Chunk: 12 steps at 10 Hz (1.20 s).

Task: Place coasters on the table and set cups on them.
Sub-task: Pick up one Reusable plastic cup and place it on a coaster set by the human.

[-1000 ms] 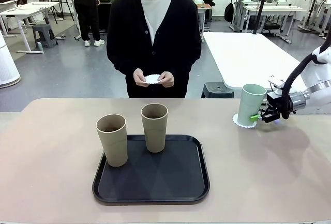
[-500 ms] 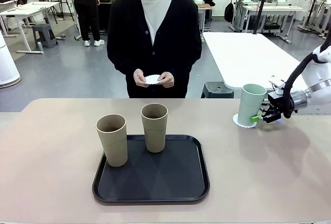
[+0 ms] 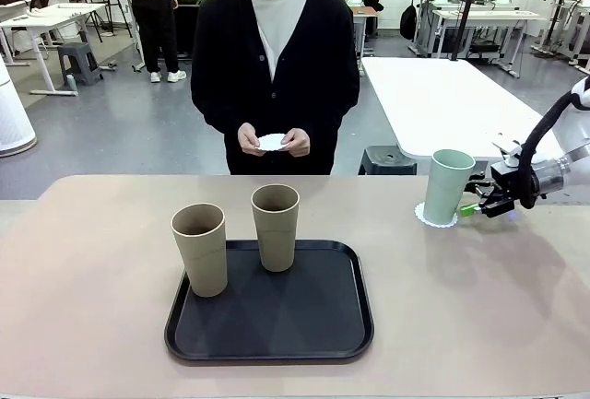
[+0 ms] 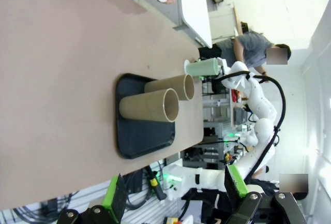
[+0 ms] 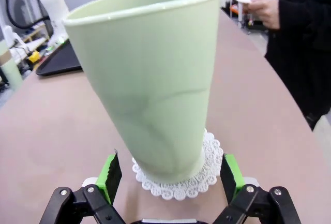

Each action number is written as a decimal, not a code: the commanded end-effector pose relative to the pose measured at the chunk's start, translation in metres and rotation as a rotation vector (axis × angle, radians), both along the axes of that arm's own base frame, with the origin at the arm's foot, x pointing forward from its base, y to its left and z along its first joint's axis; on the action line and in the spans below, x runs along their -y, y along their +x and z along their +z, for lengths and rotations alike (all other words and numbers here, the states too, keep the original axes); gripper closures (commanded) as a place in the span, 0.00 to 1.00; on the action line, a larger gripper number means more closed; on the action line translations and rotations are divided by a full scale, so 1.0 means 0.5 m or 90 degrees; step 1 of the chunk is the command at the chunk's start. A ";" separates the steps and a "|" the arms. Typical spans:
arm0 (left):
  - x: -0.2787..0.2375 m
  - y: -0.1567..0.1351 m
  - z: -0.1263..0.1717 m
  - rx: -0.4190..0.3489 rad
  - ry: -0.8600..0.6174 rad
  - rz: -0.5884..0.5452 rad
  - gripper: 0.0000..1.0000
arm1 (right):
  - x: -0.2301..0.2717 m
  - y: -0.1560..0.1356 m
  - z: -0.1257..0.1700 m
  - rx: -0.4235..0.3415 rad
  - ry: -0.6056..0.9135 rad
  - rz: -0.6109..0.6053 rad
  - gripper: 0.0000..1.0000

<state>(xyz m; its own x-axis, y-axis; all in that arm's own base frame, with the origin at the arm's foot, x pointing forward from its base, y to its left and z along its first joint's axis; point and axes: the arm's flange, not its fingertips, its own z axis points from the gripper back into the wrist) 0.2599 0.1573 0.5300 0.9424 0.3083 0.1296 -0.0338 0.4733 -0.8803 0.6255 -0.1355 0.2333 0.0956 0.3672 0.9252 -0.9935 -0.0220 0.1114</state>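
- Front: right gripper [image 3: 472, 206] is at 3 o'clock of the mint cup [image 3: 448, 185], jaws spread and released, pads just clear of the wall.
- The mint cup stands upright on a coaster [image 3: 433, 217], at 2 o'clock from the tray [image 3: 295, 318].
- Two tan cups [image 3: 199, 249] [image 3: 276, 227] stand on the tray's far half. I can't tell if the left one is fully on it.
- The person at 12 o'clock holds a spare coaster [image 3: 273, 141] in both hands [image 3: 297, 142], off the table [image 3: 92, 288].
- My read: the first cup is set and the step is a clean exit. I'd pull straight back along the fingers toward 3 o'clock with the jaws wide and no sideways sweep. The cup is tall, so a clip will tip it.
- Left wrist: left gripper [image 4: 176, 192] is slack and wide open, with nothing between the pads.
- The view rolls sideways, with both tan cups on the tray.
- Right wrist: the cup base is on the lace, with more doily showing at 3 o'clock.
- The pads flank the base without contact.
- Surface: matte beige top. The paper doily likely slides if nudged.
- Room: grey floor, white table [image 3: 433, 95] at 1 o'clock, and other people farther back.
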 end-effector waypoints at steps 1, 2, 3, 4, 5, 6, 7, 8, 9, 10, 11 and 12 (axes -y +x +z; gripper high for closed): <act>-0.002 -0.002 0.003 0.008 -0.007 -0.004 0.00 | 0.016 -0.014 0.030 -0.015 -0.048 -0.029 0.00; -0.002 -0.002 0.003 0.008 -0.007 -0.004 0.00 | 0.030 -0.025 0.049 -0.013 -0.075 -0.051 0.00; -0.002 -0.002 0.003 0.008 -0.007 -0.004 0.00 | 0.044 -0.042 0.084 -0.029 -0.135 -0.090 0.00; -0.002 -0.002 0.003 0.008 -0.007 -0.004 0.00 | 0.039 -0.066 0.134 -0.069 -0.211 -0.147 0.00; -0.002 -0.002 0.003 0.008 -0.007 -0.004 0.00 | 0.020 -0.102 0.191 -0.093 -0.294 -0.224 0.00; -0.002 -0.002 0.003 0.008 -0.007 -0.004 0.00 | -0.001 -0.128 0.243 -0.074 -0.359 -0.266 0.00; -0.002 -0.002 0.003 0.008 -0.007 -0.004 0.00 | -0.048 -0.171 0.293 -0.113 -0.446 -0.330 0.00; -0.002 -0.002 0.003 0.008 -0.007 -0.004 0.00 | -0.099 -0.210 0.340 -0.136 -0.497 -0.345 0.00; -0.002 -0.002 0.003 0.008 -0.007 -0.004 0.00 | -0.146 -0.241 0.379 -0.156 -0.546 -0.375 0.00; -0.002 -0.002 0.003 0.008 -0.007 -0.004 0.00 | -0.188 -0.269 0.423 -0.154 -0.569 -0.408 0.00; -0.002 -0.002 0.003 0.008 -0.007 -0.004 0.00 | -0.225 -0.296 0.457 -0.159 -0.618 -0.461 0.00; -0.002 -0.002 0.003 0.008 -0.007 -0.004 0.00 | -0.256 -0.320 0.491 -0.175 -0.663 -0.516 0.00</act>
<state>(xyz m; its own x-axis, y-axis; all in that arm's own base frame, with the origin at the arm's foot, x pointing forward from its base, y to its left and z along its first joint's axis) 0.2601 0.1572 0.5299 0.9426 0.3081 0.1289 -0.0343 0.4733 -0.8802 0.4754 -0.0214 0.4619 0.6743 0.6965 0.2455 -0.6971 0.7100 -0.0994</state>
